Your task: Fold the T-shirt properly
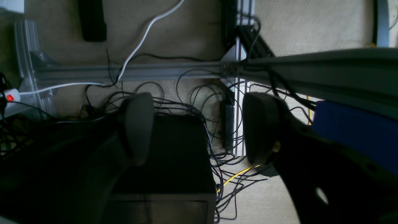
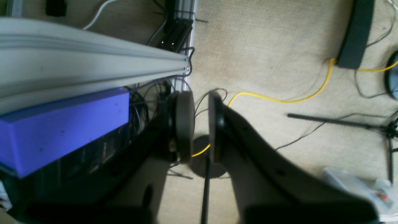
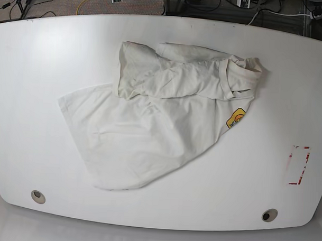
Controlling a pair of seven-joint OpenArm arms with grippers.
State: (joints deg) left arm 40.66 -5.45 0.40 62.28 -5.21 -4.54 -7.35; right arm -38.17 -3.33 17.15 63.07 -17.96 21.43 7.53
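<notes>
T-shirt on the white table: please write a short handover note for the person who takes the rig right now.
Left gripper: wide open, nothing held.
Right gripper: fingers close together with a narrow gap, nothing held.
T-shirt: askew on the white table, collar toward the robot's left, logo patch partly visible.
Done: no neat fold; cloth is bunched along the robot's side.
Left: likely flatten, straighten, then fold properly.

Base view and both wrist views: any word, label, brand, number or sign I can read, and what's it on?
No text reads clearly.
Logo patch on the T-shirt: dark lettering, too small to read.
Broken red marks on the table: no readable characters.
Clear package: coloured print, too blurred to read.
</notes>
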